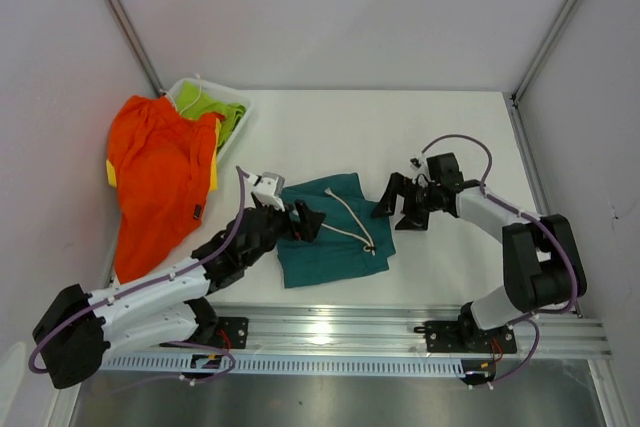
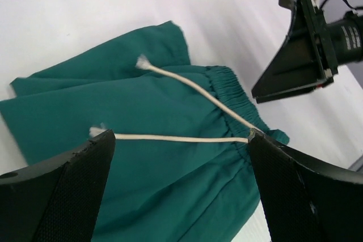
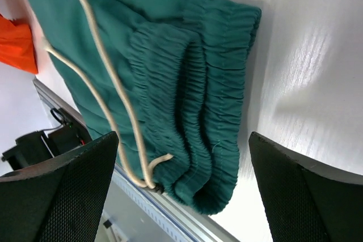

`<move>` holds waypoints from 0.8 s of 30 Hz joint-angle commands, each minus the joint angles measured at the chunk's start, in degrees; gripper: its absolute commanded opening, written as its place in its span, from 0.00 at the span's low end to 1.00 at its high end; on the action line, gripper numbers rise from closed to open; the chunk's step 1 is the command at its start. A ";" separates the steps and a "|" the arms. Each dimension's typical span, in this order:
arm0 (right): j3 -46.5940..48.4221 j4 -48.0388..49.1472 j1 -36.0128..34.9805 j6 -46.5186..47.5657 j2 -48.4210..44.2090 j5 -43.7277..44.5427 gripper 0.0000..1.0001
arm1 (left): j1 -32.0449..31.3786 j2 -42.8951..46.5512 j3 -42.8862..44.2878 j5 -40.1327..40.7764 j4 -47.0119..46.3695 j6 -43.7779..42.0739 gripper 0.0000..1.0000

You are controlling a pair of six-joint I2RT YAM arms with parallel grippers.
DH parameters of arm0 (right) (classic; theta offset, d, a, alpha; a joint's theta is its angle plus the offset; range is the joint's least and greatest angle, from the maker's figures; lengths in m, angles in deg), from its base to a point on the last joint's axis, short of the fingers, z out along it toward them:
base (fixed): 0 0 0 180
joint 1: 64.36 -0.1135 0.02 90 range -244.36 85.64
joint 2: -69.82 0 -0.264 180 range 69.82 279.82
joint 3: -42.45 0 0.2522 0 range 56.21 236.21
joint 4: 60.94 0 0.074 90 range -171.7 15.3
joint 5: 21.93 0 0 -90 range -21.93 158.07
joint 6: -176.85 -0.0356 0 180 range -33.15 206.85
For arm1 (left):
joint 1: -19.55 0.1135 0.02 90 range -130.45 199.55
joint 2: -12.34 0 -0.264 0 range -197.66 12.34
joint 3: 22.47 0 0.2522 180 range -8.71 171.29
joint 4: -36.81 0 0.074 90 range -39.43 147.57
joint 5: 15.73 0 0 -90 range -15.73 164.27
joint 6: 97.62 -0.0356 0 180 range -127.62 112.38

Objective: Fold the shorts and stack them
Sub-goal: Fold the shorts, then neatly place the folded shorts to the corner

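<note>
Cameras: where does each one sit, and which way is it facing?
Top external: above and behind, looking down at the table, left arm and right arm showing.
Left wrist: over the teal shorts and drawstring, own fingers at bottom.
Right wrist: over the waistband, own fingers at bottom.
All three share the teal shorts.

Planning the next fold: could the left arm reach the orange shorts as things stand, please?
Probably yes: the orange shorts lie uncovered on its own side, and the left claw is open and empty over the teal shorts.

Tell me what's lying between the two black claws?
The teal shorts, white drawstring on top, lie between the left gripper and right gripper, as the top view shows.
</note>
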State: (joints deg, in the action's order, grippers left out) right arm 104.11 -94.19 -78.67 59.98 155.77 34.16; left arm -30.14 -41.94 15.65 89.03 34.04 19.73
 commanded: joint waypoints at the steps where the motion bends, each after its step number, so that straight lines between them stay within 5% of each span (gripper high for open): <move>1: -2.37 6.46 -0.37 0.94 2.20 -3.35 1.00 | 2.23 1.63 0.78 -1.40 6.42 3.32 0.99; 14: -7.99 22.72 -5.81 -1.95 9.66 -9.41 0.99 | 3.02 -4.86 -6.25 -5.80 4.57 13.95 0.99; 24: -8.80 34.52 -12.32 -6.88 17.14 -9.86 0.88 | 3.02 -11.72 -9.68 -5.45 -0.51 12.64 0.99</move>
State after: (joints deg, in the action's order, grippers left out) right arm 96.53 -60.53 -88.26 52.72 169.65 19.73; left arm -27.52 -51.97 7.00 84.33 36.88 31.89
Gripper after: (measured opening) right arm 0.884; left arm 0.993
